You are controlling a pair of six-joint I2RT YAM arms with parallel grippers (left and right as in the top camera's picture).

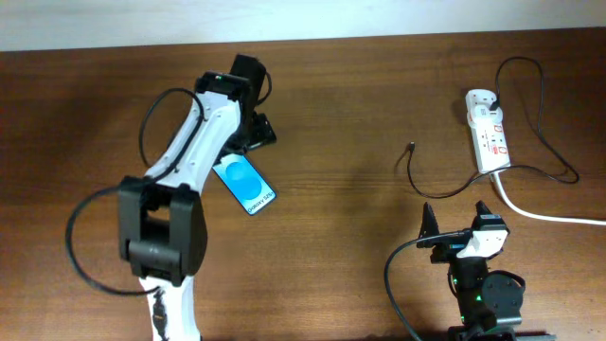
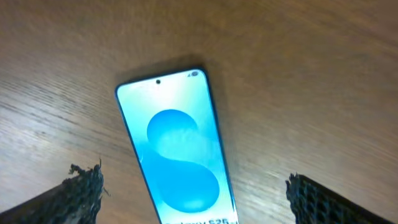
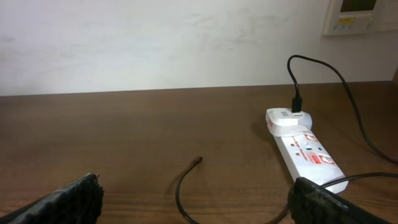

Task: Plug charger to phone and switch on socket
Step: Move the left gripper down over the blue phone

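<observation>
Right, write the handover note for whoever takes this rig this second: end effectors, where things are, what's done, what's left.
Left end effector: open, poised over the phone, not gripping it. The phone lies screen up on the table.
Right end effector: open and empty, short of the cable.
The charger cable has its loose tip on the table, well apart from the phone. Its other end is plugged into the power strip.
Done: nothing at the phone yet.
Left: bring phone and tip together, plug in, press the strip's switch. The switch's state cannot be told.
</observation>
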